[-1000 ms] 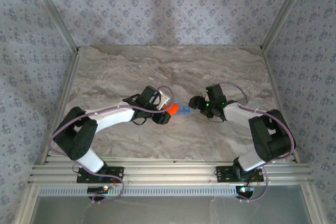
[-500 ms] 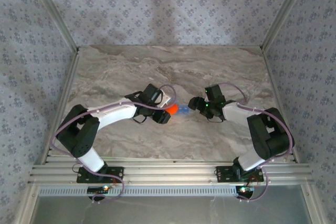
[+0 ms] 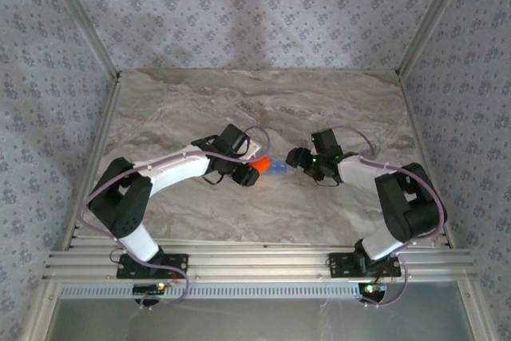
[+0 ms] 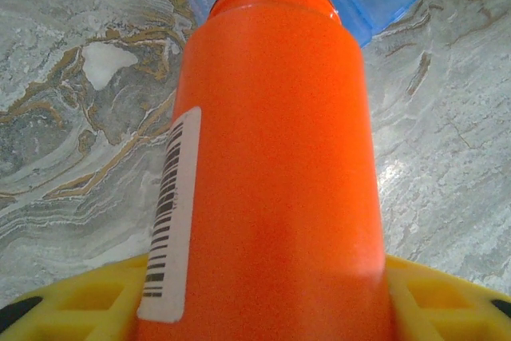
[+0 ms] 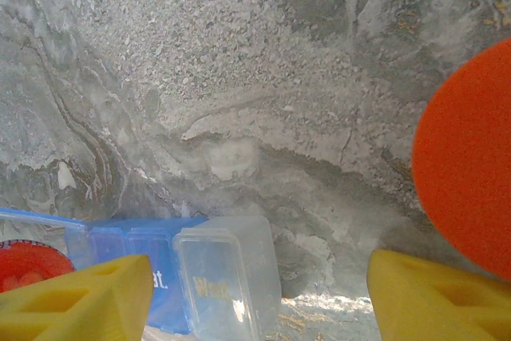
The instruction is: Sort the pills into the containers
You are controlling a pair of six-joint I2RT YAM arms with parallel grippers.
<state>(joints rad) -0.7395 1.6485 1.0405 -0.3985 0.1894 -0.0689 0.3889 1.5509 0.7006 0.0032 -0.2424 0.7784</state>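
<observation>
- The orange bottle (image 4: 271, 157) is clamped between the yellow fingers (image 4: 72, 301) of the left gripper (image 3: 251, 172), its neck pointed toward the pill box. Whether it is capped cannot be told. If it were tipped too far or too fast, several pills could be shed at once and scattered past the compartments.
- The pill box (image 3: 277, 168) lies on the table between the two grippers, just beyond the bottle's neck, with at least one lid raised. It is judged light enough to be nudged aside by the bottle's rim, and a pour would then miss.
- The right gripper (image 5: 255, 285) is held close to the box with its fingers wide and nothing gripped. The box is therefore judged unsteadied, and a raised lid could be knocked shut by a finger.
- The table (image 3: 200, 101) is marble-patterned and looks smooth and hard, so a stray pill would probably roll.
- The space is enclosed by walls (image 3: 255, 5) papered in a small floral print, with aluminium rails (image 3: 255, 265) along the near edge.
</observation>
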